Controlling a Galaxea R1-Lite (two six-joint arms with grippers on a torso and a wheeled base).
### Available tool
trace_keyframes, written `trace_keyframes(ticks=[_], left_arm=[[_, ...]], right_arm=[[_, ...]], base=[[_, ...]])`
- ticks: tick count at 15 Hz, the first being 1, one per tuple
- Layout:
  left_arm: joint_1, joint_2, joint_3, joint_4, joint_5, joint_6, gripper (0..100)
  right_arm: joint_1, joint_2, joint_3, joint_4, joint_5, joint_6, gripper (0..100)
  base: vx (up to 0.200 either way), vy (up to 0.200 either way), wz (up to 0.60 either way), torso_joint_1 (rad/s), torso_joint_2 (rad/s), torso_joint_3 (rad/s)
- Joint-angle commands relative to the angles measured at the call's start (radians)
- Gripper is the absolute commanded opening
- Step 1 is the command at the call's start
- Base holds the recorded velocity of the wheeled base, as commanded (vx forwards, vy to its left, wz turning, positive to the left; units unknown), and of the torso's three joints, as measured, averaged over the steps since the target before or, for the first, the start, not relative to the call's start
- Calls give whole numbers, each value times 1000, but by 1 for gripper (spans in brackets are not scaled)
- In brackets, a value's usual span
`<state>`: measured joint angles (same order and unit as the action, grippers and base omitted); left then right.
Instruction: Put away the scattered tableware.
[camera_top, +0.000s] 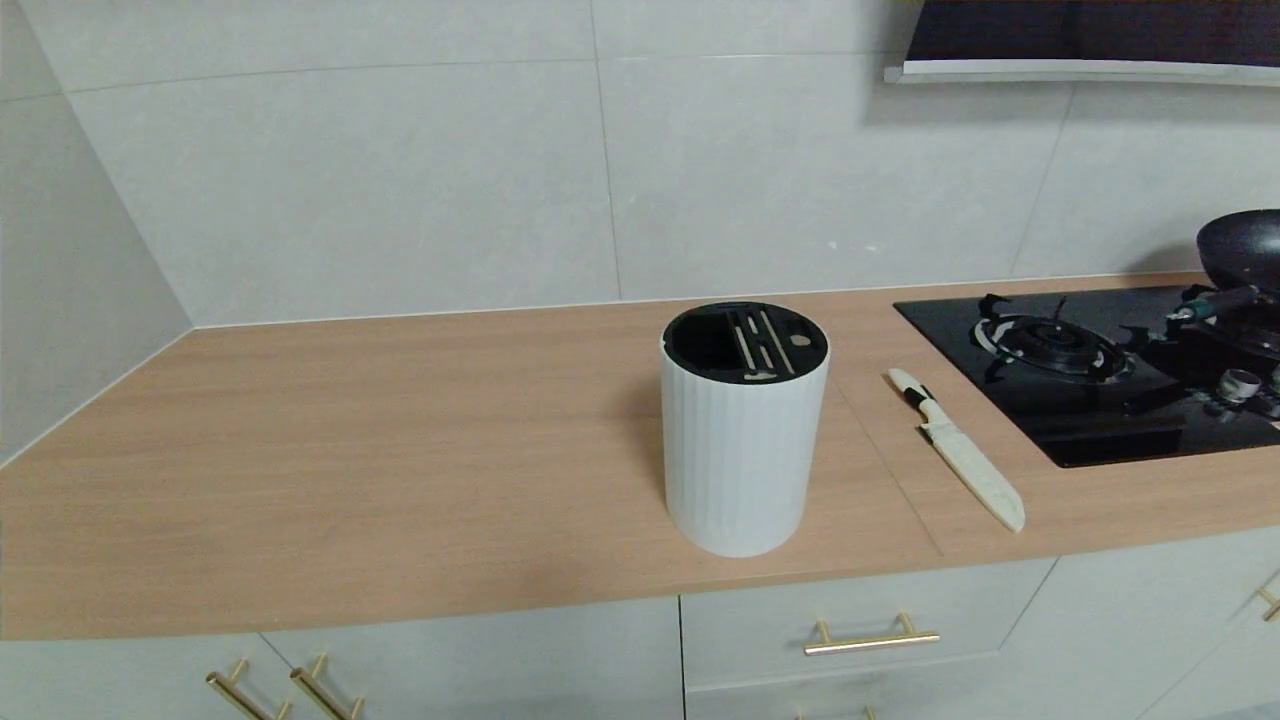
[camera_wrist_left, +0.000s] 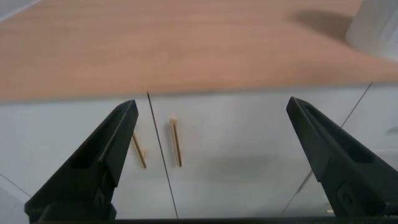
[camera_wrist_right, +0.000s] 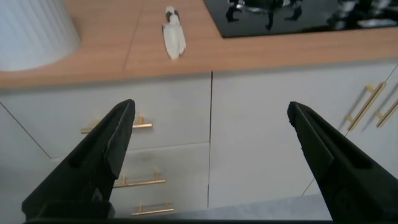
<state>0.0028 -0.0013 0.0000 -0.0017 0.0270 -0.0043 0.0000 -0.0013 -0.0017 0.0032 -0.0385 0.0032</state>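
Now, knife (camera_top: 955, 447) beside upright holder (camera_top: 743, 450).

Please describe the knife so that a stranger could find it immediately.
Look at the wooden counter, between the black gas hob and the tall white ribbed holder. The knife lies flat there, handle toward the wall. It is the only loose item, pale with a black band.

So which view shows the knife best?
The head view: the knife lies whole on the countertop between the white holder and the hob, handle and blade distinct. The right wrist view catches it foreshortened, farther off.
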Motion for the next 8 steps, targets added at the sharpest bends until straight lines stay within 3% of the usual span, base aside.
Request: trace_keyframes(ticks=[1,8], left_arm=[[0,1,0,0,1,0,100],[0,1,0,0,1,0,100]], right_arm=[[0,1,0,0,0,0,100],[0,1,0,0,0,0,100]], base=[[0,0,0,242,-540,-310],[0,0,0,270,-583,-311]])
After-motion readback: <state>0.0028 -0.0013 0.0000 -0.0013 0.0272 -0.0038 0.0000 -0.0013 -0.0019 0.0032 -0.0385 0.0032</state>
